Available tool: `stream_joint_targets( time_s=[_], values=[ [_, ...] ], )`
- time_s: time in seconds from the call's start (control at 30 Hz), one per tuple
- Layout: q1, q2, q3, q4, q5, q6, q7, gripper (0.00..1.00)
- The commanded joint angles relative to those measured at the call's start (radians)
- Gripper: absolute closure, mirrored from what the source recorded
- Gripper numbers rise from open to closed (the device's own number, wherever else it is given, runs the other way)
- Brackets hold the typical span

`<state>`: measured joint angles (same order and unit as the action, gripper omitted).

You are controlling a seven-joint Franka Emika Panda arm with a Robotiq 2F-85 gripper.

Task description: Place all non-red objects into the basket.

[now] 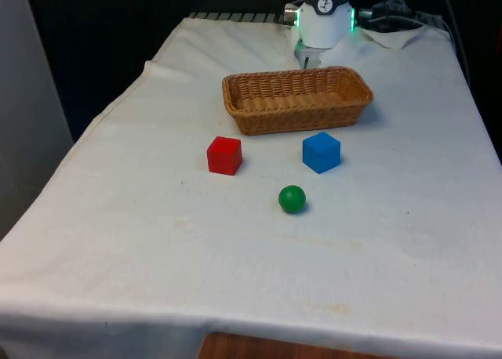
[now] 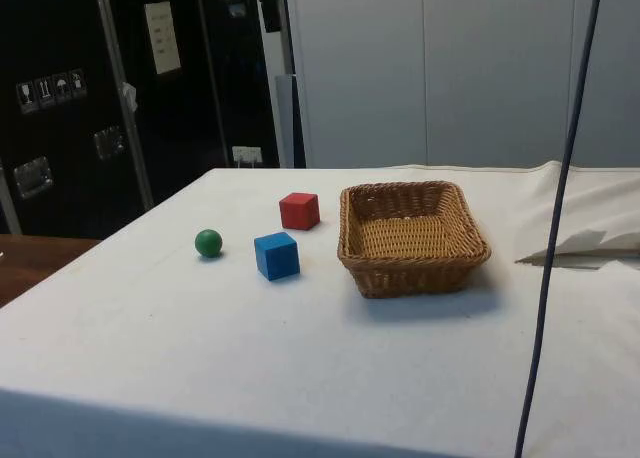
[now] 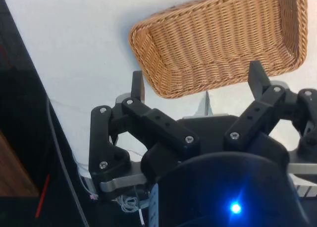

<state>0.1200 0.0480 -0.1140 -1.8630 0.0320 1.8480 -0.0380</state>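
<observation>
A wicker basket [image 1: 296, 99] [image 2: 413, 236] [image 3: 218, 38] lies with nothing in it at the far middle of the table. In front of it stand a red cube [image 1: 224, 155] [image 2: 299, 211] and a blue cube [image 1: 321, 152] [image 2: 276, 255]. A green ball [image 1: 292, 199] [image 2: 208, 242] rests nearer the front edge, between the two cubes. My gripper [image 3: 197, 81] hangs high above the table behind the basket, open, its fingers [image 3: 137, 84] wide apart with nothing between them. The basket's rim shows below the gap.
The white cloth [image 1: 157, 249] covers the whole table. A crumpled fold of it [image 2: 585, 243] lies beside the basket near the robot's base [image 1: 324, 18]. A dark cable [image 2: 555, 228] hangs down in the side view.
</observation>
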Motion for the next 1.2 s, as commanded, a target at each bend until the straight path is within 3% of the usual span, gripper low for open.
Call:
stream_joint_targets(
  time_s=[0.0, 0.23, 0.27, 0.5, 0.53, 0.6, 0.8, 0.83, 0.9, 1.17],
  values=[
    [0.000, 0.000, 0.000, -0.002, 0.001, 0.005, 0.000, 0.00],
    [0.004, -0.019, 0.005, -0.054, 0.010, 0.096, 0.002, 0.00],
    [0.002, -0.012, 0.003, -0.042, 0.005, 0.073, 0.000, 0.00],
    [0.004, -0.019, 0.015, -0.095, 0.008, 0.180, -0.008, 0.00],
    [0.003, -0.016, 0.014, -0.086, 0.006, 0.159, -0.005, 0.00],
    [0.005, -0.017, 0.018, -0.111, 0.008, 0.210, -0.022, 0.00],
    [0.005, -0.010, 0.024, -0.140, 0.008, 0.262, -0.059, 0.00],
    [0.004, -0.010, 0.023, -0.136, 0.006, 0.247, -0.054, 0.00],
    [0.005, -0.004, 0.026, -0.153, 0.009, 0.287, -0.081, 0.00],
    [0.005, 0.012, 0.029, -0.184, 0.011, 0.343, -0.143, 0.00]
  ],
)
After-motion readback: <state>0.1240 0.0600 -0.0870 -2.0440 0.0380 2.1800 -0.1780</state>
